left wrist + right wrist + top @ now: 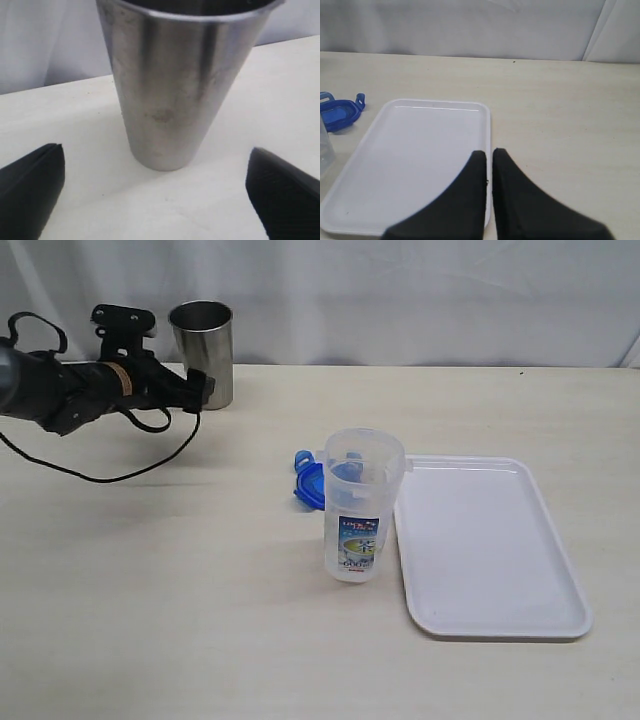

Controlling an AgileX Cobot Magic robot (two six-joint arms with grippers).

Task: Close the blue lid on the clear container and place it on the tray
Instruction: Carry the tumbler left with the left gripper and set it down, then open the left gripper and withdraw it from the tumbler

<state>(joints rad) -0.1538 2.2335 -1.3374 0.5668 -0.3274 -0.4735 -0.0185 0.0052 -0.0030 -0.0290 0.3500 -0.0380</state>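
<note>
In the upper left of the exterior frame, my left gripper (198, 390) has its jaws spread wide and empty, facing the grey steel cup (203, 350). My right gripper (489, 152) is closed on nothing above the flat white rectangular tray (490, 550). The tall clear plastic container (360, 505) stands upright mid-frame, just left of the tray. The round blue lid (308, 483) lies on the table, partly hidden behind the container.

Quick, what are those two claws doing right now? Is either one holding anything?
Left gripper: open, holding nothing, pointed at the steel cup.
Right gripper: shut, holding nothing.
</note>
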